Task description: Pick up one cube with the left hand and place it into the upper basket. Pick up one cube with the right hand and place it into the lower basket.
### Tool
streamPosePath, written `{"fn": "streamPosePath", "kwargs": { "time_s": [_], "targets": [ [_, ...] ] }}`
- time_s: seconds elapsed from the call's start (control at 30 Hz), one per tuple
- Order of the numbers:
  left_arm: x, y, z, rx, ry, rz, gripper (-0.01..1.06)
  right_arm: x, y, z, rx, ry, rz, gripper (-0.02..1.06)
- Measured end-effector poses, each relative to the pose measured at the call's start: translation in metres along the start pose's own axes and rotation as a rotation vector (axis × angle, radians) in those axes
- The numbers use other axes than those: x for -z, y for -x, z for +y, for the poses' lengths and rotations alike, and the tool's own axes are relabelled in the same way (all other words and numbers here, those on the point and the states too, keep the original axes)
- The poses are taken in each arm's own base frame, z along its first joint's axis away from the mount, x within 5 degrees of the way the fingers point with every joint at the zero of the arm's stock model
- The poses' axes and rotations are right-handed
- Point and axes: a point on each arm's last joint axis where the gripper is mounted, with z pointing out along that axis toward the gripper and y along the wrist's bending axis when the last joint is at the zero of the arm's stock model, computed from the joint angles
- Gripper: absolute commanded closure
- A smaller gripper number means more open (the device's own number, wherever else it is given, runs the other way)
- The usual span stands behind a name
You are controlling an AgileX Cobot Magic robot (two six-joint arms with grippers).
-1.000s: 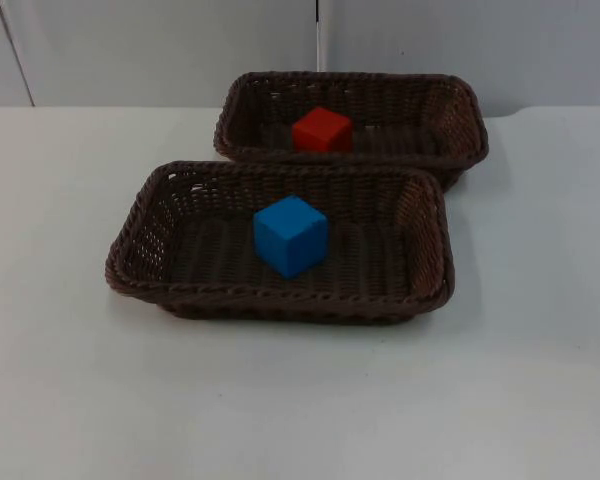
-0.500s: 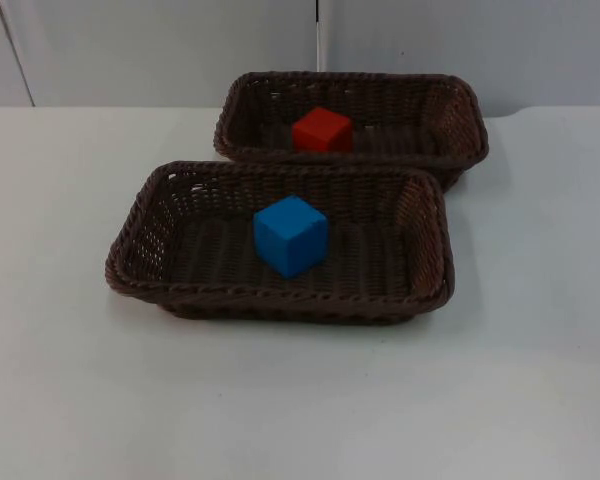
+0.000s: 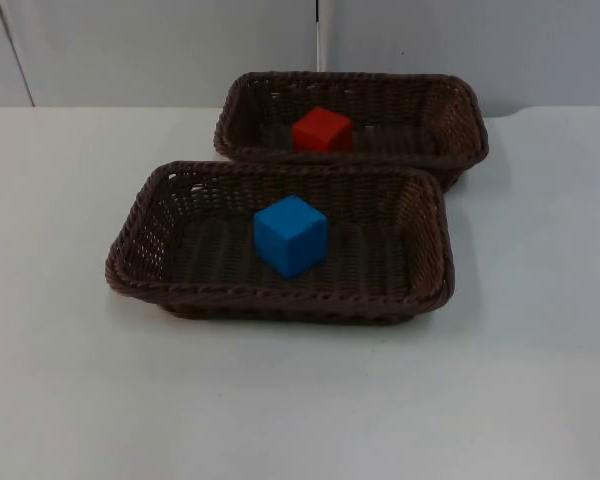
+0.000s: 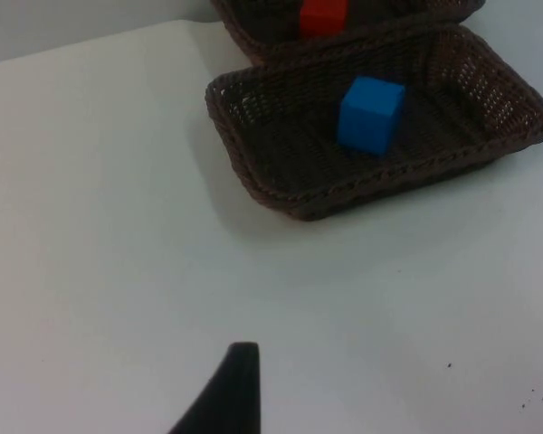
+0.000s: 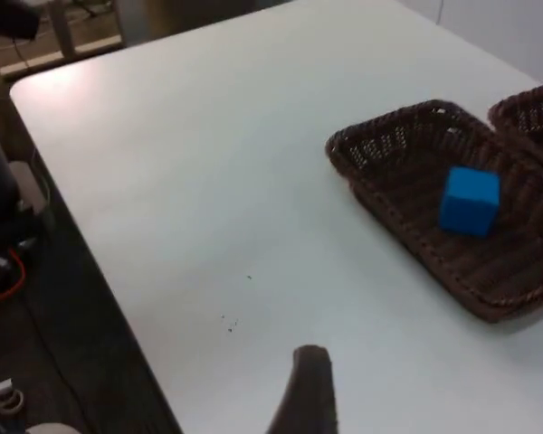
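Both cubes are seen in baskets, grippers held away.
Blue foam cube (image 3: 291,235) lies in the lower brown wicker basket (image 3: 130,262), red cube (image 3: 322,130) in the upper basket (image 3: 460,110), both far ahead of left gripper (image 4: 231,393) and right gripper (image 5: 308,393); finger state cannot be told. A careless sweep could catch a rim.

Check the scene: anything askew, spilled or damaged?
Nothing stands out. The red cube sits in the upper basket, the blue cube in the lower basket, turned at an angle to its walls. Both baskets sit flat and intact, their near corners touching or nearly so.
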Motion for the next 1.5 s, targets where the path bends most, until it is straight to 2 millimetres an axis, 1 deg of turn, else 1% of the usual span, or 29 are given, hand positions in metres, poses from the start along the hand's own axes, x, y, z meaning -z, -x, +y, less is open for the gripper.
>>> {"fn": "streamPosePath", "kwargs": {
  "time_s": [0.07,0.1,0.13,0.17,0.27,0.3,0.33,0.37,0.4,0.53,0.77,1.2,1.37,1.5],
  "targets": [
    [0.000,0.000,0.000,0.000,0.000,0.000,0.00,-0.004,-0.007,0.001,-0.001,0.003,0.002,0.38],
    [0.000,0.000,0.000,0.000,0.000,0.000,0.00,-0.005,-0.014,0.001,-0.002,0.003,-0.002,0.38],
    [0.000,0.000,0.000,0.000,0.000,0.000,0.00,-0.005,-0.014,0.001,-0.002,0.003,-0.002,0.38],
    [0.000,0.000,0.000,0.000,0.000,0.000,0.00,-0.006,-0.021,0.002,-0.002,0.001,-0.013,0.38],
    [0.000,0.000,0.000,0.000,0.000,0.000,0.00,0.006,-0.037,0.003,-0.009,-0.002,-0.096,0.38],
    [0.000,0.000,0.000,0.000,0.000,0.000,0.00,0.013,-0.040,0.004,-0.010,0.000,-0.131,0.38],
    [0.000,0.000,0.000,0.000,0.000,0.000,0.00,0.013,-0.040,0.004,-0.010,0.000,-0.131,0.38],
    [0.000,0.000,0.000,0.000,0.000,0.000,0.00,0.024,-0.047,0.006,-0.009,0.001,-0.179,0.38],
    [0.000,0.000,0.000,0.000,0.000,0.000,0.00,0.028,-0.051,0.006,-0.010,0.005,-0.189,0.38],
    [0.000,0.000,0.000,0.000,0.000,0.000,0.00,0.028,-0.060,0.008,-0.039,0.035,-0.131,0.38],
    [0.000,0.000,0.000,0.000,0.000,0.000,0.00,0.022,-0.067,0.007,-0.040,0.019,-0.088,0.38],
    [0.000,0.000,0.000,-0.002,0.000,0.000,0.00,0.021,-0.070,0.007,-0.049,0.018,-0.053,0.38],
    [0.000,0.000,0.000,-0.002,0.000,0.000,0.00,0.016,-0.078,0.004,-0.079,-0.017,0.004,0.38],
    [0.000,0.000,0.000,-0.002,0.000,0.000,0.00,0.016,-0.078,0.003,-0.082,-0.020,0.007,0.38]
  ]
}}
